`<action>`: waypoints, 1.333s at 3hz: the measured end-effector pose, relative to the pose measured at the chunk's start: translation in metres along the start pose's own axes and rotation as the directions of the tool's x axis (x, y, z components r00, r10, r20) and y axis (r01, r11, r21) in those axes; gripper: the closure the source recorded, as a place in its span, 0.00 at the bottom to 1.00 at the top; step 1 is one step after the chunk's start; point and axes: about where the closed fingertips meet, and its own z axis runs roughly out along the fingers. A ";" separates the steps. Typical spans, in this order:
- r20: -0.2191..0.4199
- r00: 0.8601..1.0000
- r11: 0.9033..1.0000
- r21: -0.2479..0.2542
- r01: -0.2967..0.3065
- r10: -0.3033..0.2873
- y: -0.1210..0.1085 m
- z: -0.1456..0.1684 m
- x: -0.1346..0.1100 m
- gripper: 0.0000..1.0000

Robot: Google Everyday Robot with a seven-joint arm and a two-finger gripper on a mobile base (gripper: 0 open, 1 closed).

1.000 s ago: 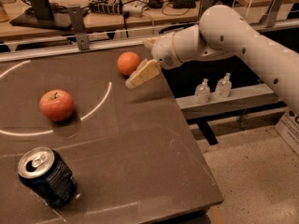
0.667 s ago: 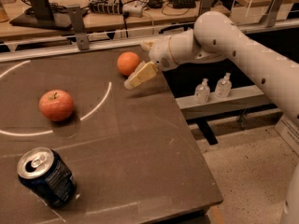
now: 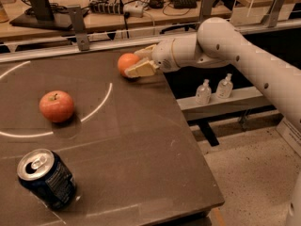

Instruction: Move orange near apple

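The orange (image 3: 124, 61) sits on the dark table (image 3: 141, 140) near its far right edge. My gripper (image 3: 133, 63) reaches in from the right at table height. It is open, with one pale finger (image 3: 141, 70) on the near side of the orange and the other (image 3: 146, 51) on the far side. The orange's right part lies between them. The red-pink apple (image 3: 56, 106) with its short stem stands to the left, nearer the camera, inside a white arc painted on the table.
A dark blue soda can (image 3: 47, 178) stands upright at the front left of the table. The table's right edge drops off just right of the orange. Two small bottles (image 3: 214, 89) stand on a low shelf beyond it. A cluttered bench runs along the back.
My gripper has moved slightly left and closer around the orange. The orange, apple and can stand where they were.
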 end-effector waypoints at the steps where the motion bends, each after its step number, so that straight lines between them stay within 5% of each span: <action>1: 0.062 0.997 0.998 -0.022 -0.051 0.053 0.012 -0.016 -0.013 0.71; 2: 0.112 0.991 0.991 -0.123 -0.062 0.075 0.040 -0.024 -0.045 0.94; 3: 0.084 0.994 0.955 -0.295 -0.045 0.073 0.083 -0.027 -0.064 1.00; 4: 0.042 0.998 0.895 -0.445 -0.021 0.045 0.118 -0.024 -0.067 1.00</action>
